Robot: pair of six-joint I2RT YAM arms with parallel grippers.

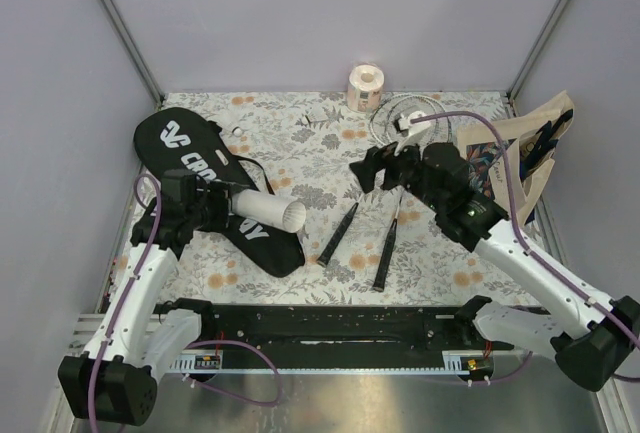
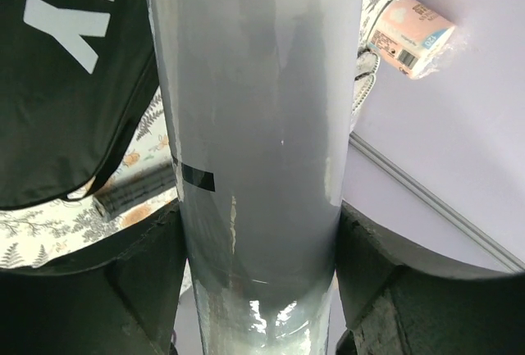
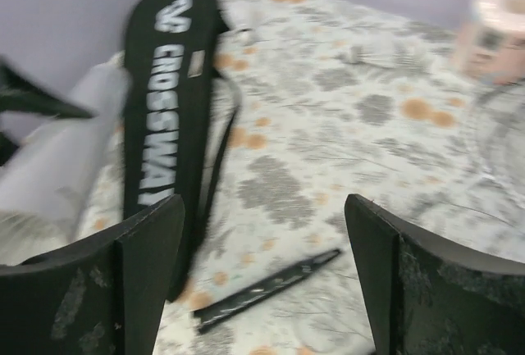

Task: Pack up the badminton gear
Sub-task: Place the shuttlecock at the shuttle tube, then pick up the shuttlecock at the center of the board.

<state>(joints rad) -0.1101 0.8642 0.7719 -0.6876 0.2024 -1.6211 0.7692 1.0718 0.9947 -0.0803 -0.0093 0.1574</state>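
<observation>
White tube (image 2: 254,109), clamped in left pincer (image 2: 258,232) over racket bag (image 1: 190,153) at the left edge of the surface (image 1: 300,153), likely for stowing. Right pincer (image 3: 264,232), wide open and empty, hovers above rackets (image 1: 386,253) mid-surface, seemingly to grasp one.

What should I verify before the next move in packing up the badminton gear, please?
1. Left gripper grips the white tube: ok, its fingers press both sides.
2. Right gripper is free: ok, open with nothing between its fingers.
3. Racket bag is open to take gear: cannot tell, the tube lies across it and no opening shows.
4. Two rackets have clear handles: ok, both lie bare on the table between the arms.
5. Racket heads are clear of the tote bag: cannot tell, the right arm partly hides them.
6. Right wrist view is sharp: not ok, it is blurred.
</observation>
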